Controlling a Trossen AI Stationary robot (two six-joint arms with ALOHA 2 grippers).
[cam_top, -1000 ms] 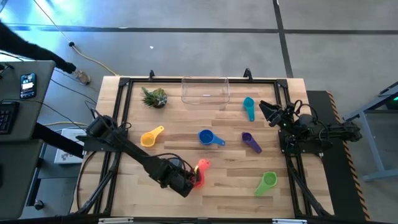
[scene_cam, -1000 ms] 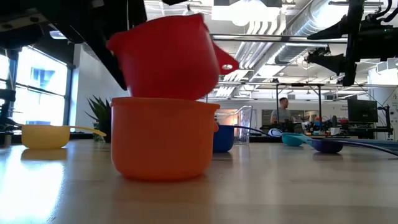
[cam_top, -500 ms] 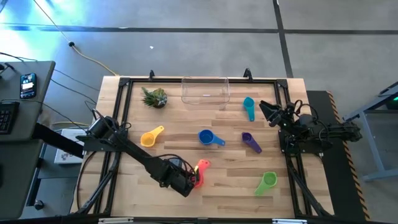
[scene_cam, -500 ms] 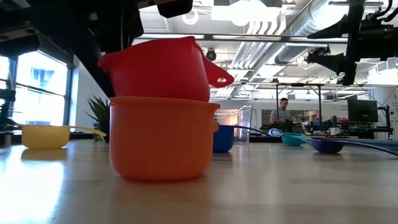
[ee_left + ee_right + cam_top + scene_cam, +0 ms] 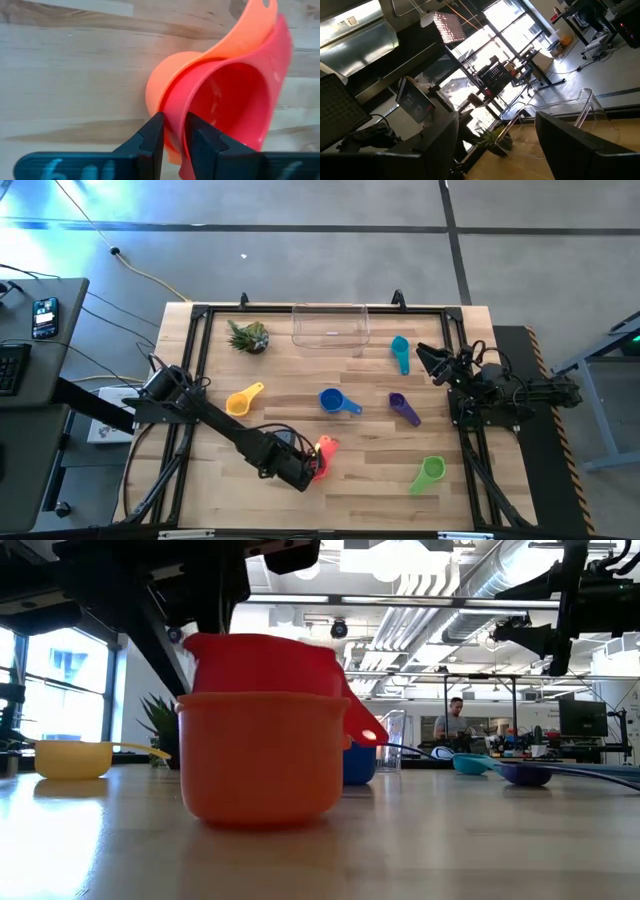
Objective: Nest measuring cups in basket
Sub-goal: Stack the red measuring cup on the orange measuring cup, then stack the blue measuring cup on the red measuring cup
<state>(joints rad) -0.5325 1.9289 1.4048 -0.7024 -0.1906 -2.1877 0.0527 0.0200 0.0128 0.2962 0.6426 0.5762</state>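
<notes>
red cup (image 5: pixel 262 662) sits tilted inside the orange cup (image 5: pixel 262 760), which is upright on the desk (image 5: pixel 360 480) near its front edge, a little left of the middle. in the low view the red rim stands just above the orange rim, and the red handle hangs down on the side toward the blue cup.

my left pincer (image 5: pixel 172 137) is at the red cup's rim: one finger (image 5: pixel 152 140) outside the wall, the other inside. the jaws stand slightly apart with the red wall between them; whether the fingers press on it or have let go, i cannot tell. in the high view the left arm reaches diagonally from the desk's left edge to this stack.

my right pincer (image 5: pixel 428 360) hangs above the desk near the right edge, fingers spread, grasping nothing.

other cups, all lying singly on the desk:
- yellow cup (image 5: pixel 240 402), left of centre
- blue cup (image 5: pixel 334 401), about the centre
- purple cup (image 5: pixel 401 407), right of the blue one
- teal cup (image 5: pixel 400 348), toward the back right, just beside the basket
- green cup (image 5: pixel 430 472), front right

basket (image 5: pixel 330 326) stands at the middle of the back edge (clear walls, no cup in it). small spiky plant (image 5: pixel 248 336) sits to its left, near the back left corner.
</notes>
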